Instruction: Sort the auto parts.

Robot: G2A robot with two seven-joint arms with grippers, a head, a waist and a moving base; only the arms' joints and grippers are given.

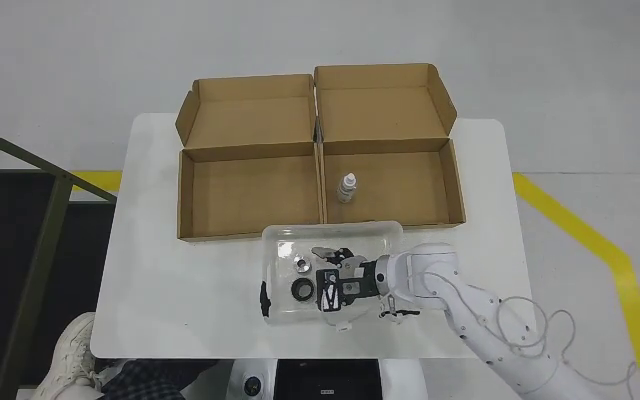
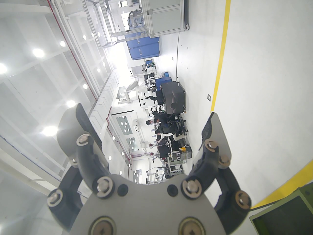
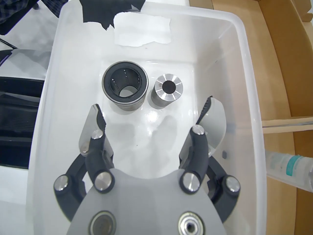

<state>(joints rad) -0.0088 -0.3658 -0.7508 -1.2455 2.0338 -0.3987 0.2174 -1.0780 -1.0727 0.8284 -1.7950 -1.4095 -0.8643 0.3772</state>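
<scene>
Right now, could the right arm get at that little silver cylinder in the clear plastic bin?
Probably yes. The right gripper hangs open inside the bin, fingers toward the silver cylinder, nothing between them. The black bearing close beside it might crowd one finger.

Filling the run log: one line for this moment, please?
right gripper: open, over clear bin | contents: black linear bearing, silver bushing | left gripper: open, empty | small bottle: upright in cardboard box

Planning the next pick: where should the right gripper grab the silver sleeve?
I'd take the outer wall, from above. The sleeve stands upright, bore up, close beside the bearing, so let the open right gripper close on the two sides clear of it.
</scene>
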